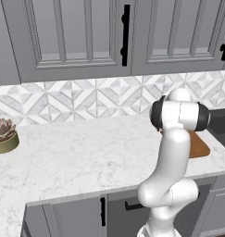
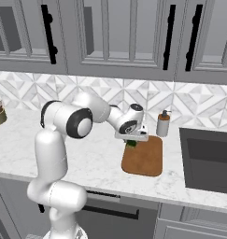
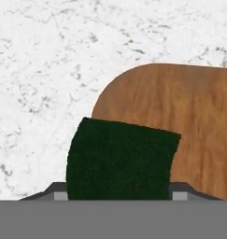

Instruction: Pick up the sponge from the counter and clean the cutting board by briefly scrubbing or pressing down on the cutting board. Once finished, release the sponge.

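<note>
The end effector (image 2: 131, 140) grasps the sponge (image 3: 119, 158) over the board's (image 3: 189, 121) rounded corner; most of the board lies toward the hand view's upper right.

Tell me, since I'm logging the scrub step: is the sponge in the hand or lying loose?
In the hand. The hand view shows the sponge between the finger tips over a corner of the cutting board.

The arm hides only part of the cutting board (image 1: 199, 147); the sponge (image 3: 119, 158) seemingly covers the fingertips.
</note>
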{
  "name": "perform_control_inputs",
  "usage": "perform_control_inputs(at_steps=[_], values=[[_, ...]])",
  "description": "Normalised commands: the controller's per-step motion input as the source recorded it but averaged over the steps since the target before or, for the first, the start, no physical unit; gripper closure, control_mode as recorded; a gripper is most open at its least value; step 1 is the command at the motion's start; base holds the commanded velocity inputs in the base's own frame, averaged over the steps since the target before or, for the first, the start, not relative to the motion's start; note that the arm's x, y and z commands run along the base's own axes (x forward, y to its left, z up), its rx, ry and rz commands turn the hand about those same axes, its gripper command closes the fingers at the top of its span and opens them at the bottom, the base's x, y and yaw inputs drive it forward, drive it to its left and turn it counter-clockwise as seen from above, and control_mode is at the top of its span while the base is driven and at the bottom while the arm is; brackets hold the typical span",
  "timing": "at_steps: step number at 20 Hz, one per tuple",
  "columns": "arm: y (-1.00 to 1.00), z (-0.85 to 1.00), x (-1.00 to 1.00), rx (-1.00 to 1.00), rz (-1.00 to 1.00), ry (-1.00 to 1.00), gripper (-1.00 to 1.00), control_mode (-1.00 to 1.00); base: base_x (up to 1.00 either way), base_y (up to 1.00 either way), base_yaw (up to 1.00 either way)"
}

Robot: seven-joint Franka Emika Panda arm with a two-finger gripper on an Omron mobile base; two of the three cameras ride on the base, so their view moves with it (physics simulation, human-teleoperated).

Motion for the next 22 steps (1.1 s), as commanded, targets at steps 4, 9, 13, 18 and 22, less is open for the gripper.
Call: perform_control_inputs(at_steps=[4, 9, 13, 18, 22], values=[[-0.03, -0.08, 0.37, 0.0, -0.07, 0.02, 1.0, -1.0, 0.0, 0.0, 0.0], [0.0, -0.19, 0.0, -0.01, -0.02, 0.0, 1.0, -1.0, 0.0, 0.0, 0.0], [-0.01, -0.29, 0.0, -0.01, 0.0, 0.0, 1.0, -1.0, 0.0, 0.0, 0.0], [-0.24, -0.13, 0.0, -0.06, 0.0, -0.03, 1.0, -1.0, 0.0, 0.0, 0.0], [-0.44, -0.06, 0.0, -0.03, 0.0, -0.02, 1.0, -1.0, 0.0, 0.0, 0.0]])
